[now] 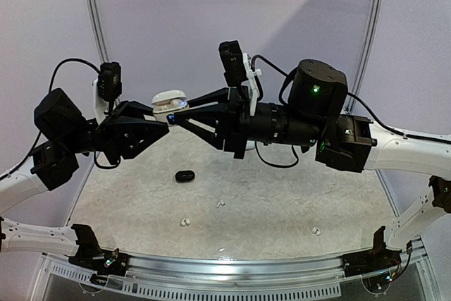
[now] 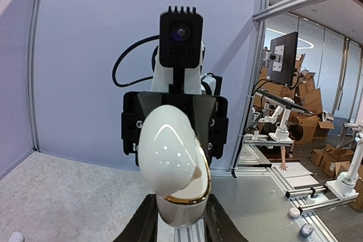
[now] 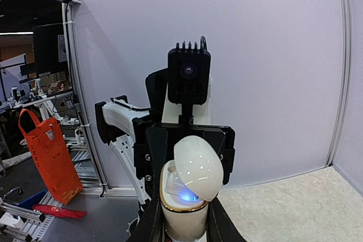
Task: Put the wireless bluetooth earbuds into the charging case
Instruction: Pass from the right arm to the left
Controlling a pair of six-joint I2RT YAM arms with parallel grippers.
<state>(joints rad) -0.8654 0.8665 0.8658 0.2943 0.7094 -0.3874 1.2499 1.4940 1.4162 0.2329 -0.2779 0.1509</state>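
White, gold-rimmed charging case (image 1: 169, 100) held high above the table (image 1: 282, 195), midway between two raised arms. Base of the case clamped between the fingers of the right gripper (image 3: 182, 224), lid (image 3: 197, 165) standing open and tilted to one side, blue light (image 3: 185, 196) glowing in the well; contents of the well not discernible. From the opposite side, left gripper (image 2: 178, 222) nosed up to the same case, its fingers (image 2: 142, 219) close on either flank of the base, jaws narrow. Actual contact with the case impossible to tell from any view. Tips of the two grippers almost meeting just under the case in the overhead view. Wireless bluetooth earbuds (image 1: 184, 222) well apart from both grippers, lying loose on the pale, mottled tabletop below and nearer the arm bases: one patch of white left of centre, a second white bud (image 1: 316, 231) off to the right beneath the right arm, and a pale speck (image 1: 220, 203) between the two, too small to identify. Small black oval object (image 1: 185, 175) on the table beneath the raised case, kind unclear.
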